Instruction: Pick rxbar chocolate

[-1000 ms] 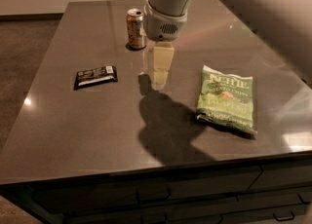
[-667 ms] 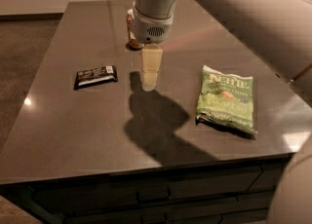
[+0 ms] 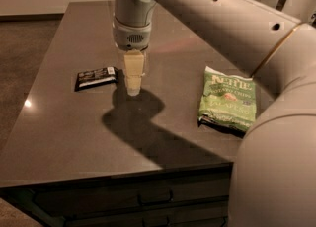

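The rxbar chocolate [image 3: 96,77] is a small flat black wrapper with white lettering, lying on the dark table [image 3: 74,132] at the left. My gripper [image 3: 133,89] hangs from the arm just to the right of the bar, its pale fingers pointing down at the table surface, close beside the bar's right end. It holds nothing that I can see.
A green chip bag [image 3: 228,101] lies on the table to the right. The arm's large white links cross the upper right and fill the lower right corner. The bronze can is hidden behind the arm. The table's front edge [image 3: 118,174] has drawers below.
The gripper has moved left across the table, from near the can toward the black bar, and now stands right beside it. The arm now covers the can.
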Available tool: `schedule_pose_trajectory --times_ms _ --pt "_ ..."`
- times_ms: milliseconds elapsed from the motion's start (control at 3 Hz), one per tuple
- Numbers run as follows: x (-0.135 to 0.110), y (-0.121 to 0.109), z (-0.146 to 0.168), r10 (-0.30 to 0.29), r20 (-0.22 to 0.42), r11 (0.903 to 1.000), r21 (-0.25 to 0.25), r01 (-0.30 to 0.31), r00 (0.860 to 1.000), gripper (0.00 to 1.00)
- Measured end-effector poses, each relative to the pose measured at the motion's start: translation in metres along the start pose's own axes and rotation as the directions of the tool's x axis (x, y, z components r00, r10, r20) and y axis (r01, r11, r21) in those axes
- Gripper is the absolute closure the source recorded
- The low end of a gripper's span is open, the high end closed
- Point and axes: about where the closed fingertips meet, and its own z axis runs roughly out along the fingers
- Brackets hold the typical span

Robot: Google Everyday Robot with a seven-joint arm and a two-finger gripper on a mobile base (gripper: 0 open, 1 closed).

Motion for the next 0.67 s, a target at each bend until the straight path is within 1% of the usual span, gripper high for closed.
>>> schedule_pose_trajectory --times_ms 333,667 --pt "-0.019 -0.006 0.013 -0.031 -0.003 0.9994 -0.017 0.031 1.0 0.0" --pt "-0.033 -0.015 0.025 -0.052 -0.013 0.998 -0.035 0.052 0.999 0.0"
